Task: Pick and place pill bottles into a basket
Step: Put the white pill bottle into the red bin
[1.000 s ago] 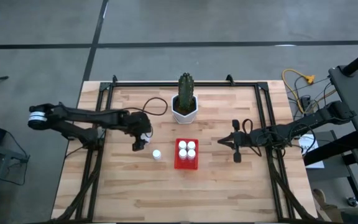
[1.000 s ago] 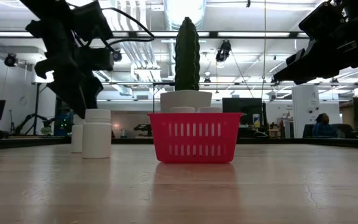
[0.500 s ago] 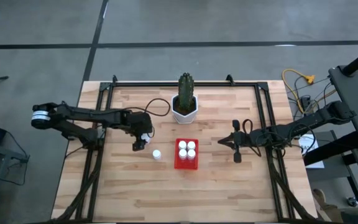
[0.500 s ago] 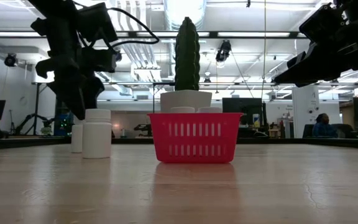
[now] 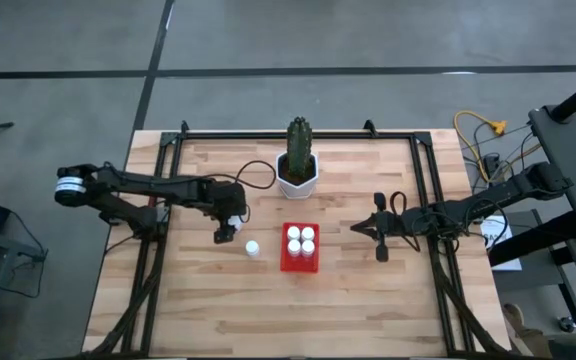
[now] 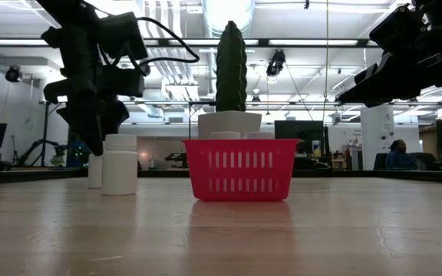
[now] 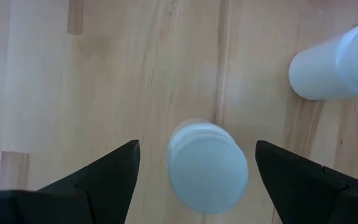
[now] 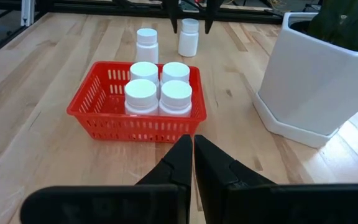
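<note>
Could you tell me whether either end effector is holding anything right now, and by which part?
Nothing is held. The left end effector hangs open above a standing pill bottle; the right end effector is shut on nothing.

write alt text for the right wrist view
A red basket on a wooden table holds four white pill bottles. Two more bottles stand beyond it, one between the left end effector's open fingers; a white pot stands beside the basket.

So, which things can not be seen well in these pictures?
- Bottles in the basket, low view: the wall hides them, only two caps show.
- Bottle under the left gripper, high view: the gripper covers it.
- Bottle between the left fingers, left wrist view: blurred, only its cap shows.
- Cactus pot, right wrist view: cut off by the edge.
</note>
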`<action>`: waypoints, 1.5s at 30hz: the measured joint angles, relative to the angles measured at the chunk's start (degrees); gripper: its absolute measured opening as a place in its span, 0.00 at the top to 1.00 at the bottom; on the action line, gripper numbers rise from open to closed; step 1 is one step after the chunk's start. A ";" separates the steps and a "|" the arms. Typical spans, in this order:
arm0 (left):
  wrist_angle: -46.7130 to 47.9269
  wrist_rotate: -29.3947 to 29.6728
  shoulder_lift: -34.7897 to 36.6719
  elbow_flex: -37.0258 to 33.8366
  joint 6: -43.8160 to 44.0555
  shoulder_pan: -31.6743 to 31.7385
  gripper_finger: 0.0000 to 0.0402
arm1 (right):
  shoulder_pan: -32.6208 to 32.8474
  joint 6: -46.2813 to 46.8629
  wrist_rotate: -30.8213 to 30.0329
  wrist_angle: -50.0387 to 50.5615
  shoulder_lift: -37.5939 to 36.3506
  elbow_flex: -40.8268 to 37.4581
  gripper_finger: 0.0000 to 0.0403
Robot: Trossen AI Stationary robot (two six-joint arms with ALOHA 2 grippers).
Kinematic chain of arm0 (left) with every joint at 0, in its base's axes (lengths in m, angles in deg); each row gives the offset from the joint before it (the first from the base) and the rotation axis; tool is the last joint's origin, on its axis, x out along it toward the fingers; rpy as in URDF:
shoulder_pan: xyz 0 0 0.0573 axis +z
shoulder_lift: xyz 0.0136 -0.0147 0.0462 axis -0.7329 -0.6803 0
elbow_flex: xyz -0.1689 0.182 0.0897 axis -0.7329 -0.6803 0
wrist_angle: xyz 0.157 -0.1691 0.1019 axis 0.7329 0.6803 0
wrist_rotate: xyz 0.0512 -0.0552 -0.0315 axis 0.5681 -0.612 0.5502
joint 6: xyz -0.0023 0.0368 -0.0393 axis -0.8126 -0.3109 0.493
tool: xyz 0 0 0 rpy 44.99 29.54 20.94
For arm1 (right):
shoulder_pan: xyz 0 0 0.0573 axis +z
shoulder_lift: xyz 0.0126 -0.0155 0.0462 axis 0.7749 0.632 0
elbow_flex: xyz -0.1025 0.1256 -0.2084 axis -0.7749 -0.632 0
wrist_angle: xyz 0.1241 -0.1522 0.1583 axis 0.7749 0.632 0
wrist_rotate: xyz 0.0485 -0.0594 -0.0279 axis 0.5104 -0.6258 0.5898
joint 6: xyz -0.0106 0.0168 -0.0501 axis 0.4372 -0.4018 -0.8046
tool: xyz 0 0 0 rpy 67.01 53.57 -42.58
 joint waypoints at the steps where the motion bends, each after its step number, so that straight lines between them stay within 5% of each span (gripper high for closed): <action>1: 0.06 0.00 0.00 0.00 0.02 0.00 0.25 | 0.01 0.01 0.00 0.00 0.00 0.00 0.98; 12: 0.06 0.03 0.02 0.00 0.00 0.00 0.28 | 0.01 0.00 -0.02 0.00 0.00 0.00 0.98; 26: 0.00 -0.85 -0.22 0.01 -0.54 0.00 0.65 | 0.01 -0.02 -0.02 0.00 0.00 0.00 0.98; 37: 5.52 -1.18 -0.09 2.28 -1.56 0.00 0.65 | 0.01 -0.02 -0.02 0.00 0.00 0.00 0.98; 45: 13.60 -1.22 0.22 11.09 -2.00 0.00 0.65 | 0.01 -0.28 -0.02 0.00 0.00 -0.02 0.98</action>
